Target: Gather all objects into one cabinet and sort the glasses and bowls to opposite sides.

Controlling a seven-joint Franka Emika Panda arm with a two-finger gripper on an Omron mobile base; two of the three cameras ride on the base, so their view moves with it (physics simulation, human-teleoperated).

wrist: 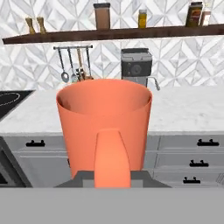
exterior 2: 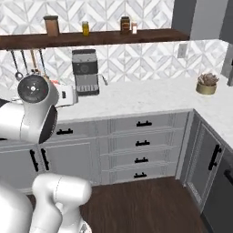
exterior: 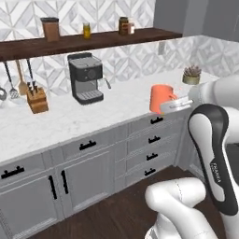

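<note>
White arm [exterior: 210, 140] of rounded, glossy segments, with dark grey-black bands at the joints. Small white lettering on the dark band along the upright link, too small to read. Bulbous white base housing [exterior: 175, 200] low in the left base view. In the right base view, a round dark joint cap [exterior 2: 32, 88] with a lighter grey ring and centre, set in a white shell. Smooth casing throughout.

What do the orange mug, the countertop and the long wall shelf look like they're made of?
Orange mug: smooth matte ceramic or plastic, by its even colour with no shine; hard to say which. Countertop: pale stone such as marble, by its faint grey mottling. Wall shelf: dark brown wood, probably, though no grain shows.
</note>
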